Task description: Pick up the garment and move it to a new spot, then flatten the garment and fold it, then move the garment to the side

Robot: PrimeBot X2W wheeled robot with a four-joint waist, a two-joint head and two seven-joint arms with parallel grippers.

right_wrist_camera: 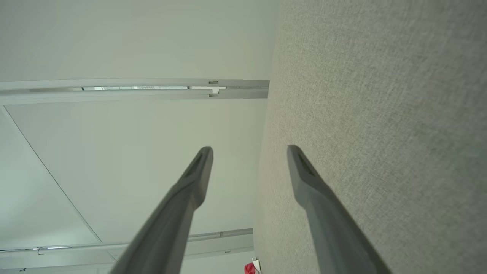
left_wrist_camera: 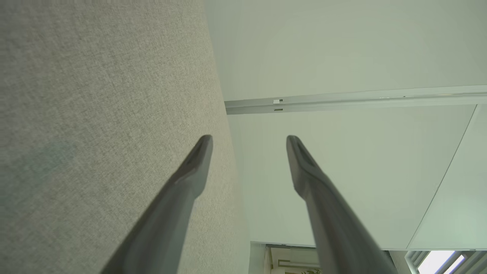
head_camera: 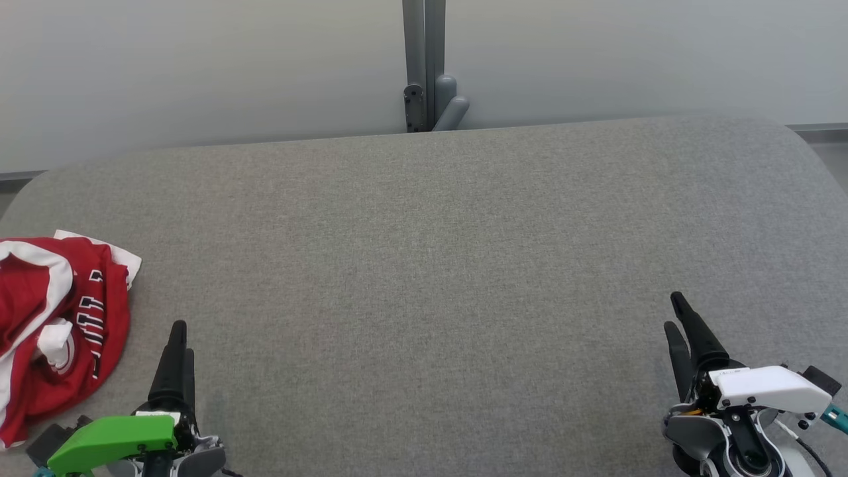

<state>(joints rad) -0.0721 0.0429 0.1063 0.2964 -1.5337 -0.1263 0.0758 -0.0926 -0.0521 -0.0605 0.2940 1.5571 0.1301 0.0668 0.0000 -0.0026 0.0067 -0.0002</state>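
Observation:
The garment (head_camera: 59,324), red with white trim and dark lettering, lies crumpled at the table's left edge, partly cut off by the head view's border. A small red piece of the garment (right_wrist_camera: 250,268) also peeks in at the bottom of the right wrist view. Just right of it, near the front edge, my left gripper (head_camera: 181,334) stands open and empty, its fingers (left_wrist_camera: 198,160) clearly apart over the cloth-covered top. My right gripper (head_camera: 673,310) is far off at the front right, also open with nothing between its fingers (right_wrist_camera: 304,171).
The grey fabric-covered table (head_camera: 424,232) has rounded far corners and a wide bare middle. A grey post with a bracket (head_camera: 425,79) rises behind its far edge against a pale wall.

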